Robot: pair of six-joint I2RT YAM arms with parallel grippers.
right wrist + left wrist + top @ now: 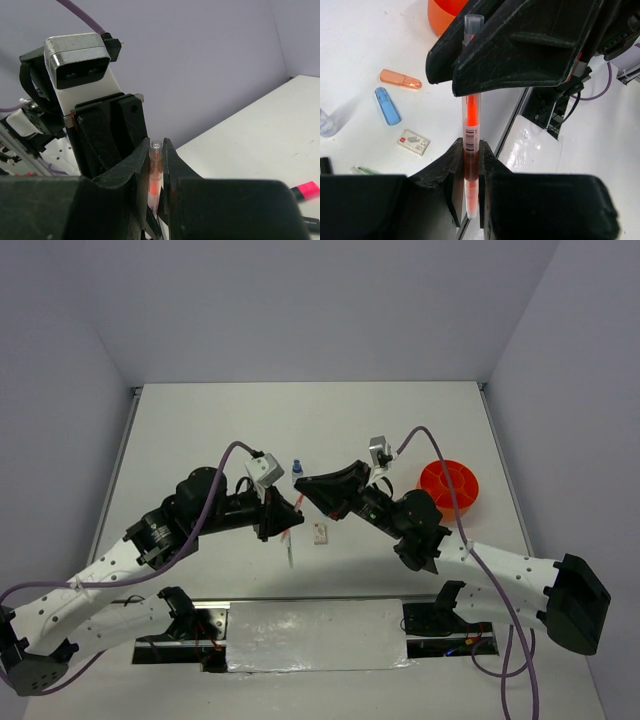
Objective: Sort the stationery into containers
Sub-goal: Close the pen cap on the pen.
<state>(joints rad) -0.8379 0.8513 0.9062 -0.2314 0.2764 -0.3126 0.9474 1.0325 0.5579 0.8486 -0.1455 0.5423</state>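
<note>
Your round bright-orange plastic bowl sits near the counter's right edge. Over the counter's middle, your matte black left gripper and right gripper meet tip to tip. Both are pinched narrow on one thin, clear-barrelled orange pen.

Held off the tabletop, clamped in left end effector, upper part in right end effector: thin orange pen, clear barrel, barcode label. Flat on the tabletop: peach marker just beside blue marker, white eraser-like block near them. Upright: blue-capped clear bottle. Off to the right: round orange bowl with inner dividers
</note>
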